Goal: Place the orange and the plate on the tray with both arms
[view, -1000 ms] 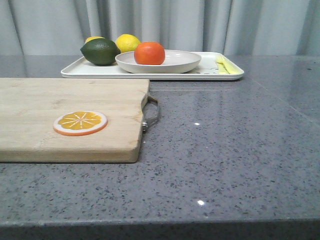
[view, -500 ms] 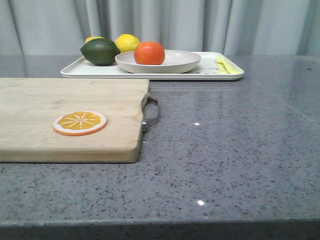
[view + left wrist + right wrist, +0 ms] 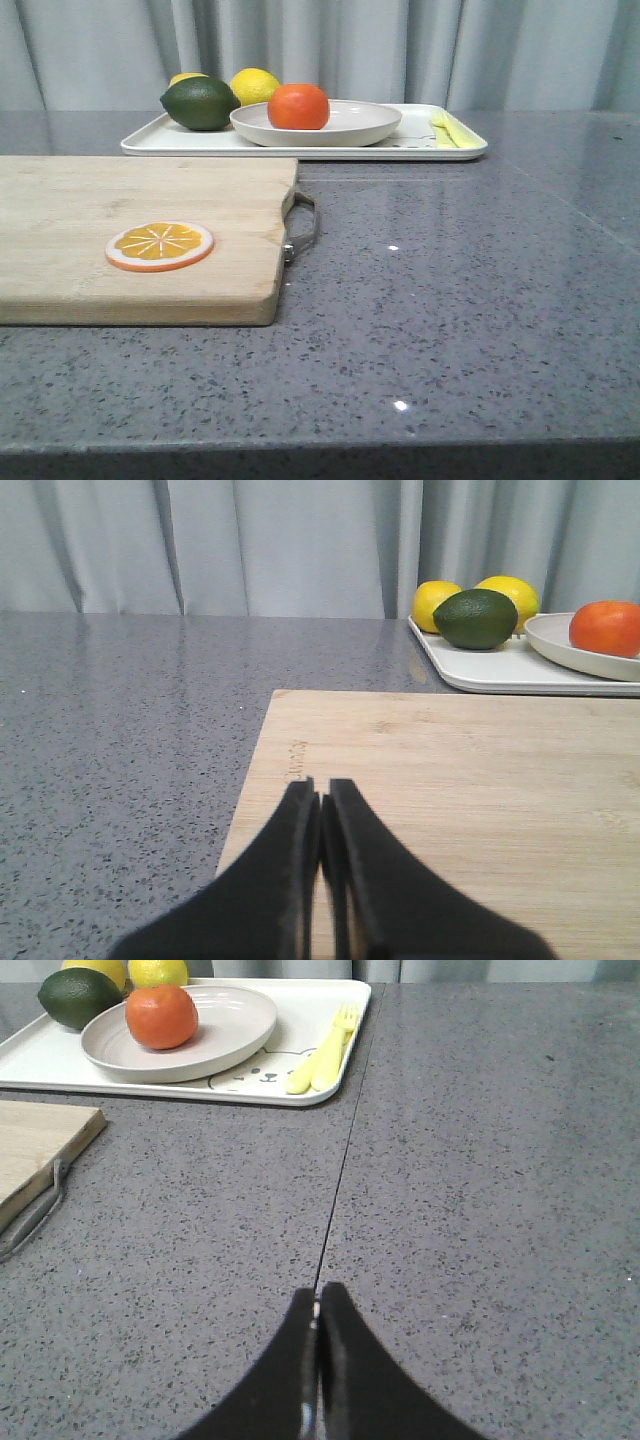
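Observation:
The orange [image 3: 298, 106] rests in the off-white plate [image 3: 350, 125], and the plate stands on the white tray [image 3: 150, 141] at the back of the table. Both wrist views show them too: orange [image 3: 605, 628] [image 3: 161, 1016], plate [image 3: 555, 645] [image 3: 230, 1025], tray [image 3: 500, 670] [image 3: 40, 1060]. My left gripper [image 3: 321, 792] is shut and empty, low over the wooden cutting board [image 3: 450, 780], far from the tray. My right gripper [image 3: 317, 1296] is shut and empty over the bare grey countertop, well short of the tray. Neither gripper shows in the front view.
On the tray also lie a dark green lime [image 3: 200, 103], two yellow lemons [image 3: 255, 85] and a yellow fork [image 3: 320, 1055]. The cutting board [image 3: 130, 240] carries a flat orange slice [image 3: 160, 245] and has a metal handle [image 3: 303, 228]. Grey curtains hang behind.

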{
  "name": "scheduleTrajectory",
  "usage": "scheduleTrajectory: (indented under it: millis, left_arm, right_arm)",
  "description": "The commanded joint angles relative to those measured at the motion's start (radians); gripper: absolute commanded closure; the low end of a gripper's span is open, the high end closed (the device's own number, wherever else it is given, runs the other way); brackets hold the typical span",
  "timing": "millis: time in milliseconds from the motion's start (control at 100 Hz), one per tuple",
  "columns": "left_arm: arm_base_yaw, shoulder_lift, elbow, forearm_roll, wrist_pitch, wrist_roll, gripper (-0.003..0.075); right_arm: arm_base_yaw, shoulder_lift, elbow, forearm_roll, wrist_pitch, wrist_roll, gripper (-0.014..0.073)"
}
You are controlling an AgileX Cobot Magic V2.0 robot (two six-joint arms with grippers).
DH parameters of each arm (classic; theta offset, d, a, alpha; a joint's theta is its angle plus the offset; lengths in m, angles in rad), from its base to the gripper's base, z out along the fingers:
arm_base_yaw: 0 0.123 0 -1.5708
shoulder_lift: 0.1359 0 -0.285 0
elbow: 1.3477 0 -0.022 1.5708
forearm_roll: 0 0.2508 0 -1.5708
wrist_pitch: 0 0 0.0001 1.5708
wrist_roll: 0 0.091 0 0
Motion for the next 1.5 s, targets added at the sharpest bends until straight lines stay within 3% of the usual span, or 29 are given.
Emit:
scheduleTrajectory:
  millis: [0, 300, 520, 640, 940, 1050, 1490]
  left_arm:
    - [0.002, -0.029, 0.023, 0.001, -0.073, -0.002, 0.0739]
    - [0.002, -0.029, 0.023, 0.001, -0.073, -0.002, 0.0739]
    - [0.002, -0.029, 0.023, 0.001, -0.073, -0.002, 0.0739]
    - [0.002, -0.029, 0.023, 0.001, -0.073, -0.002, 0.0739]
    - [0.002, -0.029, 0.023, 0.001, -0.073, -0.002, 0.0739]
    - [0.002, -0.029, 0.023, -0.001, -0.073, -0.002, 0.0739]
    - [0.002, -0.029, 0.023, -0.001, -0.074, -0.002, 0.0739]
  right_arm:
    - [-0.006, -0.011, -0.003, -0.01, -0.095, -0.01, 0.0662]
    - [-0.086, -0.107, 0.133, -0.064, -0.322, -0.007, 0.0662]
    - [-0.175, -0.196, 0.227, -0.244, -0.47, 0.135, 0.0662]
    - [-0.199, -0.233, 0.287, -0.273, -0.536, 0.182, 0.0662]
    - [-0.202, -0.341, 0.421, -0.273, -0.543, 0.182, 0.0662]
    - [-0.202, -0.395, 0.42, -0.273, -0.47, 0.182, 0.0662]
    - [-0.202, -0.393, 0.42, -0.273, -0.42, 0.182, 0.0662]
